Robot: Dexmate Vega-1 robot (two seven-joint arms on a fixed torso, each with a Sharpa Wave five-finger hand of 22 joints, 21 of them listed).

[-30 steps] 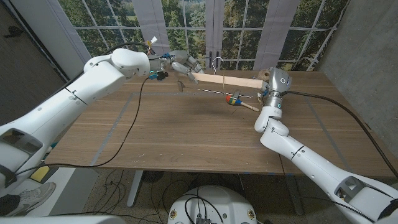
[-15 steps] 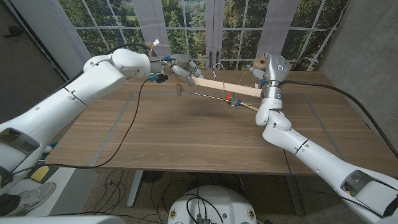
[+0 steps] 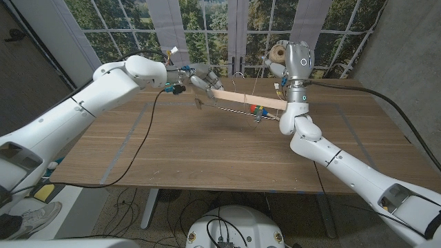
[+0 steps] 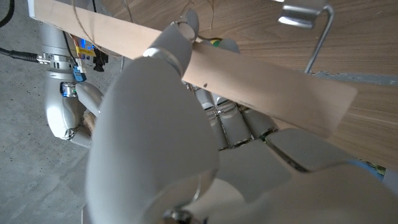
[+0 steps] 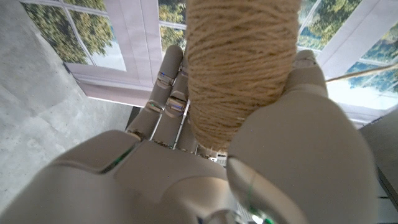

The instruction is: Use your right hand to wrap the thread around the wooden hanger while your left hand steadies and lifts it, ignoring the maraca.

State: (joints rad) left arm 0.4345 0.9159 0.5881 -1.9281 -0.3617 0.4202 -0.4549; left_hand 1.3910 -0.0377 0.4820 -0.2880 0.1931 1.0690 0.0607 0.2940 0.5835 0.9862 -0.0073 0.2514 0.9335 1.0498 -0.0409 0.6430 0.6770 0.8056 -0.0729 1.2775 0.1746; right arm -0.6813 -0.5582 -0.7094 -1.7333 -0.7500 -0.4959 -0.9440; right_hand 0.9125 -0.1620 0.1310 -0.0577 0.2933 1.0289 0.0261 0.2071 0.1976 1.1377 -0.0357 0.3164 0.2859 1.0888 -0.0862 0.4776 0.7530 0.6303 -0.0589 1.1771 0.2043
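The right robot hand (image 3: 279,56) has risen, gripping the thread spool (image 5: 239,68); the left robot hand (image 3: 202,78) clasps the lifted wooden hanger (image 3: 251,102), wrapping under way.

We see our right hand (image 3: 278,54) has risen, carrying the spool of thread (image 3: 279,51) from beside the wooden hanger's (image 3: 248,100) right end to well above it. Our left hand (image 3: 204,78) has lowered the hanger's left end slightly.
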